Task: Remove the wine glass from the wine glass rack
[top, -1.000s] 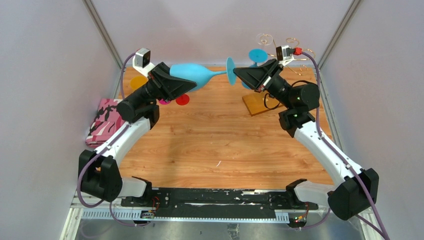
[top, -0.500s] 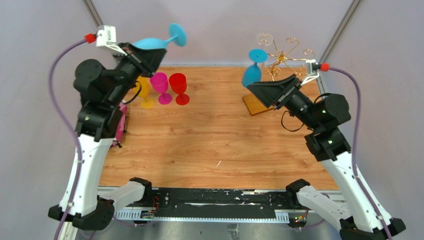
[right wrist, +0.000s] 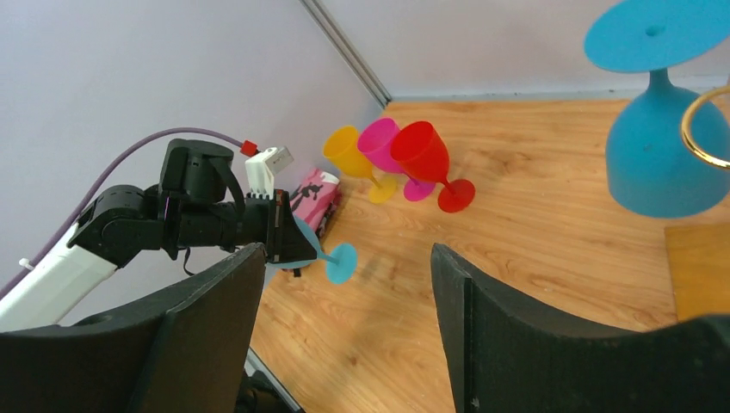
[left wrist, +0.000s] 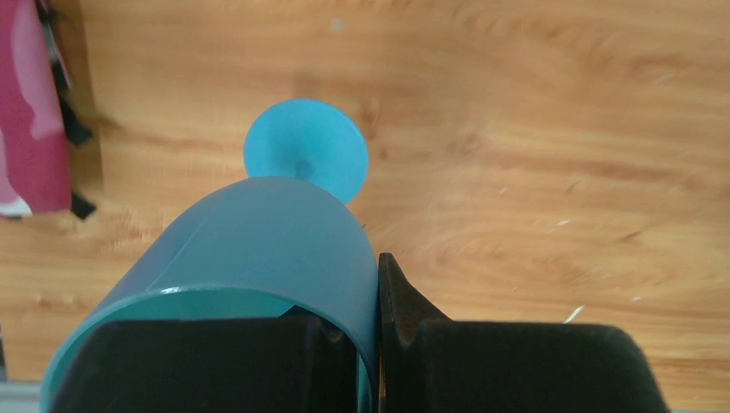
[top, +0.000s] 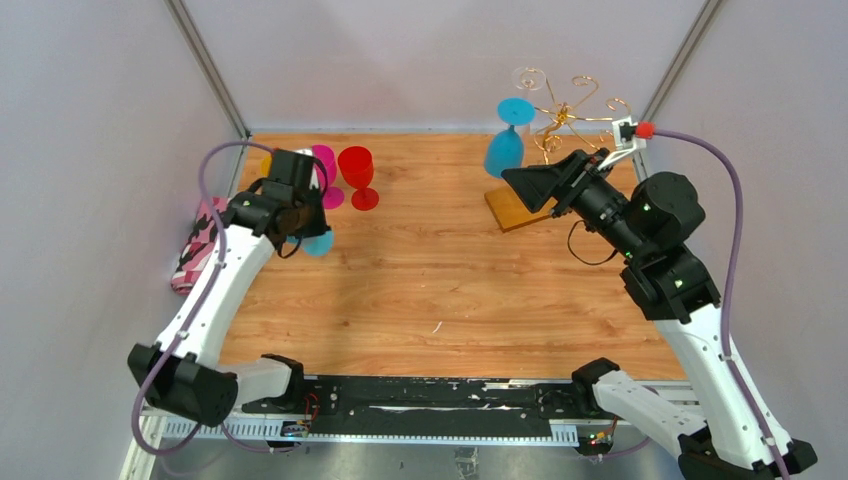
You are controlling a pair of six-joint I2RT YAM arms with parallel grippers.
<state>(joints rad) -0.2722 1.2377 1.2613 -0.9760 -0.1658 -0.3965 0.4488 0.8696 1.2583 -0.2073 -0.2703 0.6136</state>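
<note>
Left pincer (left wrist: 370, 344) gripped wine glass (left wrist: 267, 241) by bowl rim, tilted, foot near worktop (top: 430, 270), well apart from rack (top: 560, 115). Right pincer (right wrist: 344, 275) gaped empty. You needed foot levelled, gentle descent, then release.

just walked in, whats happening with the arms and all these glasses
The left gripper holds a blue wine glass by its bowl rim, jaws pinching the wall, foot lowered toward the table near the yellow glass, pink glass and red glass. A second blue glass hangs upside down on the wine glass rack. The right gripper sits open just in front of it, holding nothing.
</note>
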